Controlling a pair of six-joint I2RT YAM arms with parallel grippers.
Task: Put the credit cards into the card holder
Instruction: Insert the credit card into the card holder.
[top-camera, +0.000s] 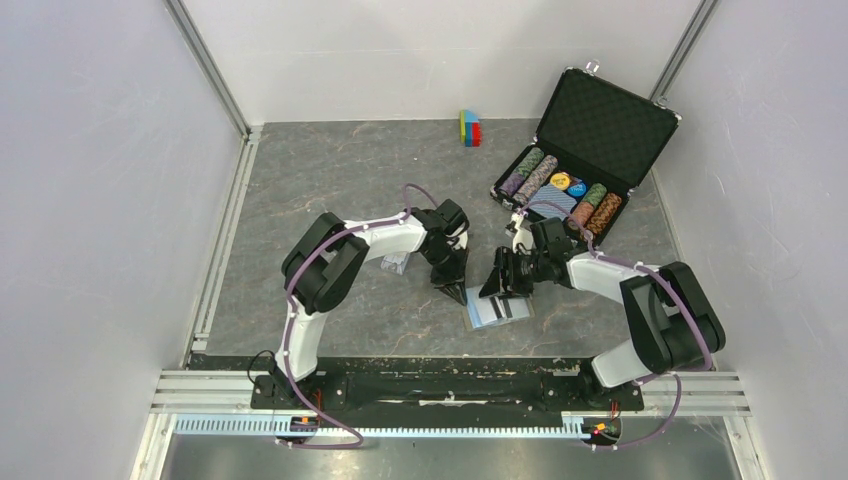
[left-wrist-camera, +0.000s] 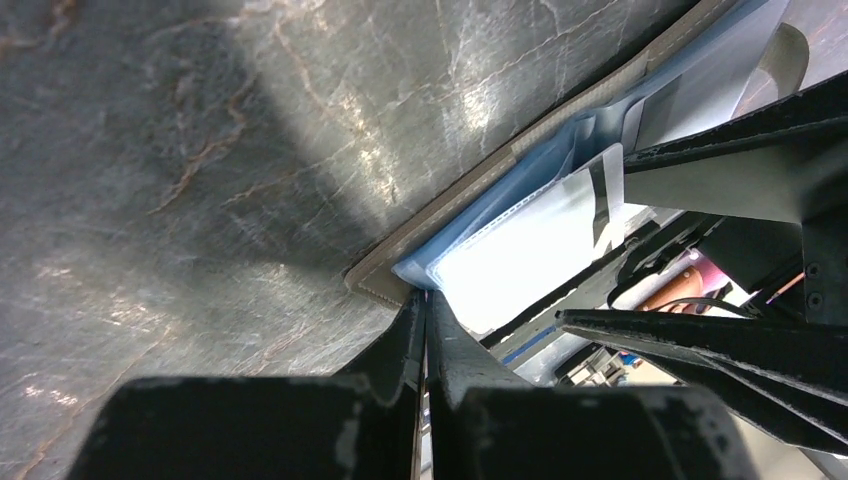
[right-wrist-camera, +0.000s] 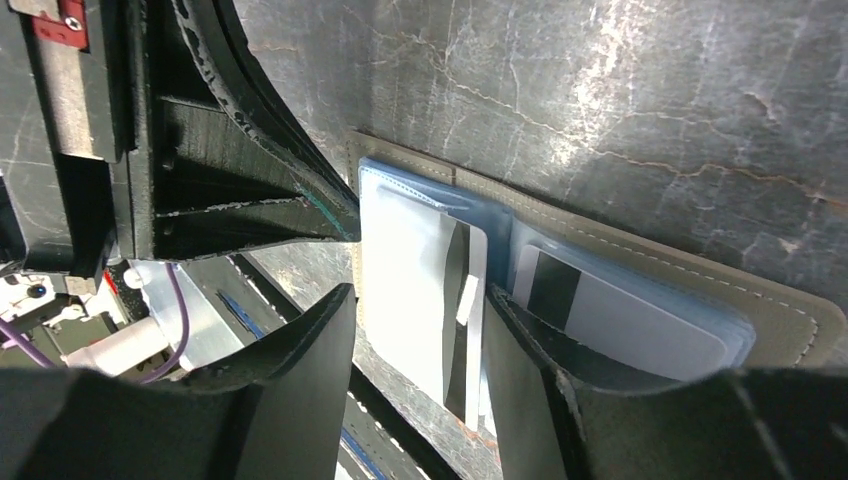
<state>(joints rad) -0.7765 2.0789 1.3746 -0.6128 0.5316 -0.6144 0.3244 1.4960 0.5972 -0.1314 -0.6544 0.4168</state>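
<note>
The card holder (top-camera: 497, 309) lies open on the table near the front edge, taupe outside (right-wrist-camera: 660, 255) with light blue lining (left-wrist-camera: 500, 205). A white credit card (right-wrist-camera: 405, 290) with a black stripe sits in its left sleeve. Another credit card (right-wrist-camera: 625, 318) lies in the right pocket. My right gripper (right-wrist-camera: 420, 300) is open, its fingers standing either side of the left card without gripping it. My left gripper (left-wrist-camera: 425, 296) is shut, its tips resting at the holder's far-left corner. In the top view the right gripper (top-camera: 505, 285) hovers over the holder's far edge.
An open black chip briefcase (top-camera: 590, 140) with chip stacks and a blue patterned deck stands at the back right, close behind the right arm. Coloured blocks (top-camera: 470, 128) sit at the back wall. A pale clear item (top-camera: 395, 264) lies under the left arm. White walls enclose the table.
</note>
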